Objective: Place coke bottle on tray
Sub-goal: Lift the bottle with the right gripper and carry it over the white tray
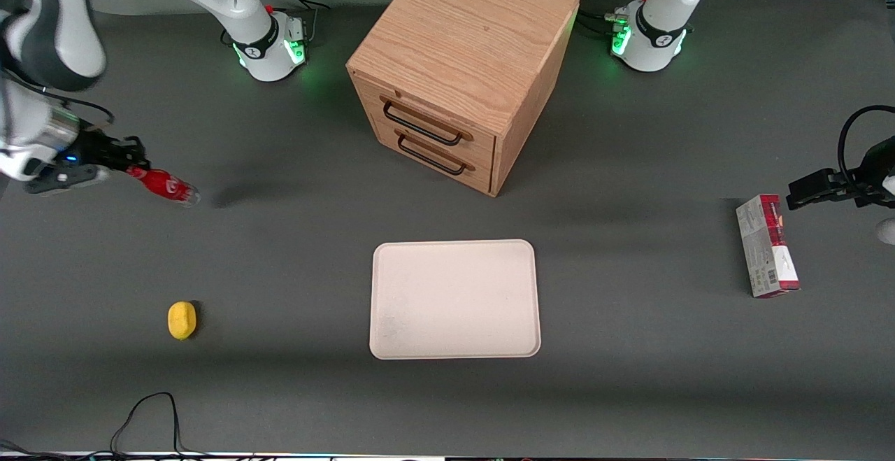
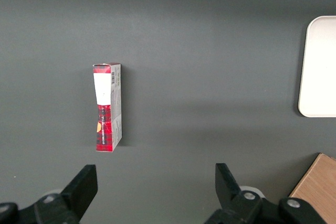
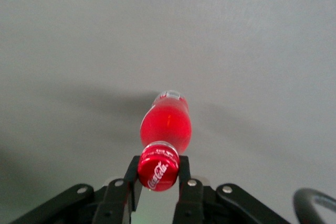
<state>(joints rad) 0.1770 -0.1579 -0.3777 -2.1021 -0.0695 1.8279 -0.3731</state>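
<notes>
The coke bottle (image 1: pixel 162 185) is small and slim, with a red cap, red label and clear base. It hangs tilted in the air above the table at the working arm's end. My right gripper (image 1: pixel 129 162) is shut on its cap end. In the right wrist view the fingers (image 3: pixel 185 170) clamp the red cap, and the bottle (image 3: pixel 166 124) points away toward the grey table. The cream-white tray (image 1: pixel 455 299) lies flat mid-table, nearer to the front camera than the cabinet, well apart from the bottle. Its corner (image 2: pixel 318 66) shows in the left wrist view.
A wooden drawer cabinet (image 1: pixel 461 69) with two black handles stands farther from the front camera than the tray. A yellow lemon (image 1: pixel 182 320) lies nearer to the front camera than the gripper. A red-and-white carton (image 1: pixel 767 245) lies toward the parked arm's end, also seen in the left wrist view (image 2: pixel 107 107).
</notes>
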